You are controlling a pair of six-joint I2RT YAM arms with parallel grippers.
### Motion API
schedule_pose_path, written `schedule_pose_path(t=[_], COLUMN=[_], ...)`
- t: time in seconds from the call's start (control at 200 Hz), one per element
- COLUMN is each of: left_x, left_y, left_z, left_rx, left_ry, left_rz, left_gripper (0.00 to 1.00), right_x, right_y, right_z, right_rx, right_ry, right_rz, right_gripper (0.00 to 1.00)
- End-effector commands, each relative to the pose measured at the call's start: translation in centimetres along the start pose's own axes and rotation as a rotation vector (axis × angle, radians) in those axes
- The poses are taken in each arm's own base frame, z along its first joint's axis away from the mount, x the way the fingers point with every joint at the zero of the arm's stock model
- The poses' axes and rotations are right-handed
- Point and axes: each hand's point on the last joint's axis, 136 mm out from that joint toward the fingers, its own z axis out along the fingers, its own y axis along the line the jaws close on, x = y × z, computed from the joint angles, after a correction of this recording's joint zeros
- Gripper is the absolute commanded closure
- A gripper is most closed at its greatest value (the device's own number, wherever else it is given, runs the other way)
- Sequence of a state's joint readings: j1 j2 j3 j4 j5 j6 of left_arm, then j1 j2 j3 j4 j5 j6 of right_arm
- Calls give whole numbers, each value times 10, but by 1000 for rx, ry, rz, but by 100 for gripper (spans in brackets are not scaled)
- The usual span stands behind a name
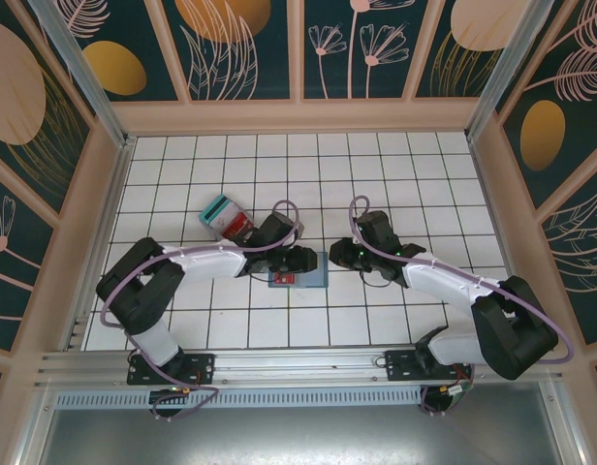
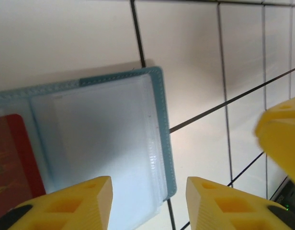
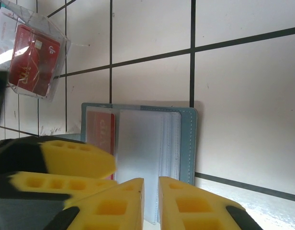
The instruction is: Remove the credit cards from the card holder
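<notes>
The card holder (image 1: 315, 273) lay open on the worktop (image 1: 376, 155), one red card (image 3: 100, 125) in its left pocket. Left jaws hung parted and empty above it. Right jaws, almost closed, perhaps pinned its edge. Next move: nip that card's edge and slide it out.

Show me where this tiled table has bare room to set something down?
Bare: the far rows of the table along the back wall, and the near rows by the front rail. Crowded: the middle, where the left tool and right tool meet at the open card holder, credit cards just beyond.
</notes>
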State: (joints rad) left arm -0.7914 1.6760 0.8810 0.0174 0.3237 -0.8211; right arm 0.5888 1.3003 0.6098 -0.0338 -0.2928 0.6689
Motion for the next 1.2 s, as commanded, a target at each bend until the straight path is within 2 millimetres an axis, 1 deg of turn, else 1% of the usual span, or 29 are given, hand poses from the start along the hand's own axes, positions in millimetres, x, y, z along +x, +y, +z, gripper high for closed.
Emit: schedule_pose_path(t=[0.0,0.095,0.16,0.22,0.285,0.32,0.375,0.41,0.531,0.691,0.836,1.046,1.196], left_x=[-17,-21,-20,-19,-16,-14,-10,-8,-1,4,8,14,17], left_y=[-4,10,26,43,59,65,73,77,83,89,95,104,106], left_z=[-26,-39,-45,-51,-54,-54,-54,-53,-47,-41,-36,-33,-35], left_rx=[-36,-74,-101,-139,-172,-181,-199,-208,-206,-209,-221,-250,-249], left_ry=[-94,-124,-135,-144,-141,-140,-131,-123,-103,-90,-74,-59,-59], left_rz=[24,10,-14,-43,-65,-70,-74,-77,-86,-95,-100,-110,-115], left_gripper=[59,64,67,74,78,80,88,89,90,90,90,90,90], right_x=[1,3,4,6,8,10,12,13,18,27,37,44,49], right_y=[9,18,27,36,44,48,53,57,65,67,72,65,57], right_z=[1,5,9,14,20,24,30,33,45,60,69,78,83], right_rx=[-37,-67,-87,-105,-121,-128,-134,-142,-153,-153,-153,-119,-89], right_ry=[11,34,51,70,92,104,116,124,159,215,259,295,317], right_rz=[4,-11,-24,-36,-48,-50,-52,-55,-57,-45,-56,-39,-22], right_gripper=[84,84,84,86,87,88,88,88,90,90,90,88,87])
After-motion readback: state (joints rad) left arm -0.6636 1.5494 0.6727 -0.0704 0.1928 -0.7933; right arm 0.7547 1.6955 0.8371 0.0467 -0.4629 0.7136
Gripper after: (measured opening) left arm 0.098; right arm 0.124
